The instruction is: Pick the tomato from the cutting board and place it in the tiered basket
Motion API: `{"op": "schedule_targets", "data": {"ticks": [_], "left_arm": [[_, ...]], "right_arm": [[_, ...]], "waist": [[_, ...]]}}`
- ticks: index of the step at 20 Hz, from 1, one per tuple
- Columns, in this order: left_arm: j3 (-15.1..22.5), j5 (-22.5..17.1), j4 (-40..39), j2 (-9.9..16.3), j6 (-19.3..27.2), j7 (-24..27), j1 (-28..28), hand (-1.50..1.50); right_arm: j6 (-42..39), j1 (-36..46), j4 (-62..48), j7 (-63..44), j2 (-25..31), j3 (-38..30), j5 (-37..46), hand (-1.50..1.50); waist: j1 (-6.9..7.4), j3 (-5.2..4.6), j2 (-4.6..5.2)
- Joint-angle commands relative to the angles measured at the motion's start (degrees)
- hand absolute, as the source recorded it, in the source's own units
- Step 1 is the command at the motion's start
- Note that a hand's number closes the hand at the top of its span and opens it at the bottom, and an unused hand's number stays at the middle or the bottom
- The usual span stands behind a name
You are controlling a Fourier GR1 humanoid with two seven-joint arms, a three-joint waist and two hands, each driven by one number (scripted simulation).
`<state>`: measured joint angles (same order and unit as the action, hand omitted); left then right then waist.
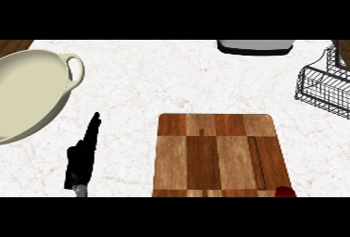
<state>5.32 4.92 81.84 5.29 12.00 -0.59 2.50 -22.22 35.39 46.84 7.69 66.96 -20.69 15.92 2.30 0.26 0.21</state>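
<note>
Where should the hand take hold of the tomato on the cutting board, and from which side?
Only a red sliver of the tomato shows, at the near right corner of the cutting board. Probably best to close round its sides from above, with the right hand, since that corner lies on that side. The left hand rests open, far left.

One wooden cutting board (215, 155) lies on the counter (171, 78). One tomato (285, 192) — only a red sliver at the lower edge. One wire tiered basket (325, 90). One cream pot (31, 92) with a handle. One grey-and-black appliance (255, 46) at the top edge. One robot hand (83, 157) shows — black.
</note>
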Motion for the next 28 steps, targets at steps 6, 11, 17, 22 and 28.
{"op": "schedule_targets", "data": {"ticks": [6,11,17,22,28], "left_arm": [[0.9,0.3,-3.6,-2.2,0.1,2.2,3.4,0.00],[-0.9,-0.9,-0.6,1.1,-2.4,-1.4,2.1,0.00],[-2.0,-1.6,-2.1,0.4,-2.3,-0.8,1.0,0.00],[0.3,-0.1,-0.5,-0.8,-1.7,-0.7,4.0,0.00],[-1.9,-1.1,-2.5,-0.1,-2.1,-2.1,0.0,0.00]], "right_arm": [[7.0,9.1,-7.5,-2.5,-7.7,6.8,8.0,1.50],[6.6,12.9,-15.5,-0.2,-10.6,4.4,6.3,1.50],[3.3,14.3,-24.6,0.6,-13.5,-1.1,0.6,-1.50],[1.9,15.8,-27.4,2.6,-12.8,-7.1,-5.1,-1.50],[8.3,17.6,-28.2,2.5,-9.8,-12.5,-9.0,-1.50]], "waist": [[-0.63,-0.27,0.16],[-0.61,-0.22,0.16],[-0.51,-0.15,0.44],[-0.61,-0.13,0.31],[-1.08,-0.14,0.40]]}}
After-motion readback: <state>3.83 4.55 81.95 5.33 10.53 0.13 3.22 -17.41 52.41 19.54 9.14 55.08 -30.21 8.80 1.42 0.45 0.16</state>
